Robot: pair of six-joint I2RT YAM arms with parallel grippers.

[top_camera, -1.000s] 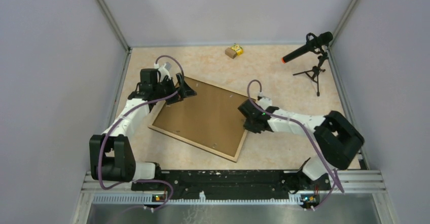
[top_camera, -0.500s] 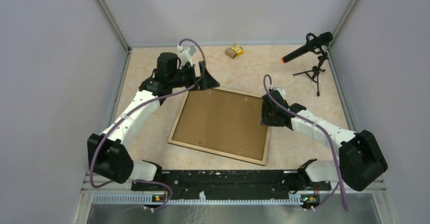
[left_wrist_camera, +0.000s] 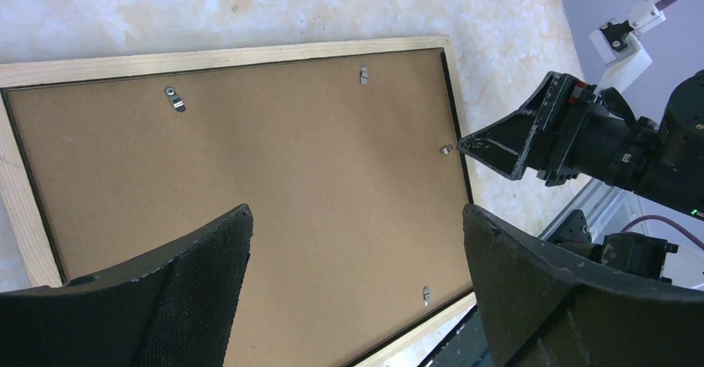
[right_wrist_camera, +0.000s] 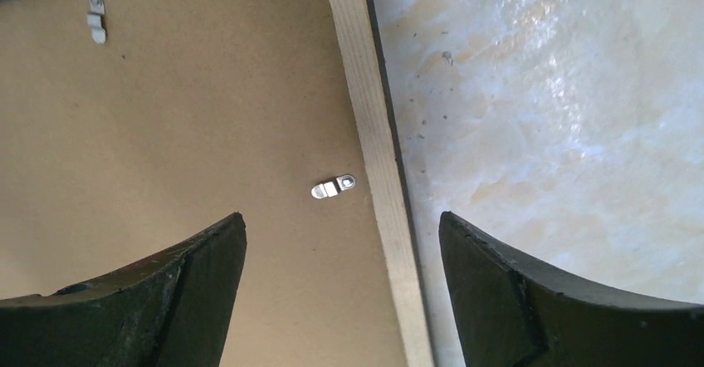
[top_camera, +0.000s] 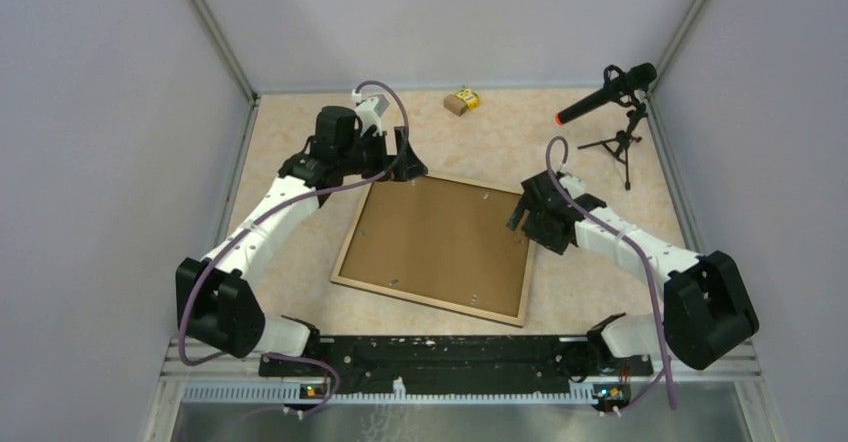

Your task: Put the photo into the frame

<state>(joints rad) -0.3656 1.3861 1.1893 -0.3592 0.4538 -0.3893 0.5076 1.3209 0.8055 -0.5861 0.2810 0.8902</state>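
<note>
The frame (top_camera: 430, 299) lies face down on the table, its light-wood rim (left_wrist_camera: 224, 54) (right_wrist_camera: 374, 159) around a brown backing board (top_camera: 435, 237) held by small metal clips (right_wrist_camera: 333, 188). The photo is hidden. My left gripper (top_camera: 410, 162) hovers open over the frame's far left corner, and the left wrist view shows only board between its jaws (left_wrist_camera: 355, 209). At the right edge, my right gripper (top_camera: 520, 209) is open and straddles the rim from above without holding it (right_wrist_camera: 341, 216). One of its fingers (left_wrist_camera: 519, 139) shows in the left wrist view.
A microphone on a small tripod (top_camera: 610, 92) stands at the far right. A small yellow-brown box (top_camera: 461, 100) sits by the back wall. Grey walls close in both sides, and a black rail (top_camera: 450, 352) runs along the near edge.
The frame turned to sit less tilted, then stopped. The right gripper's jaws opened at the frame's right edge. The left arm rose a little but stayed over the far left corner.
</note>
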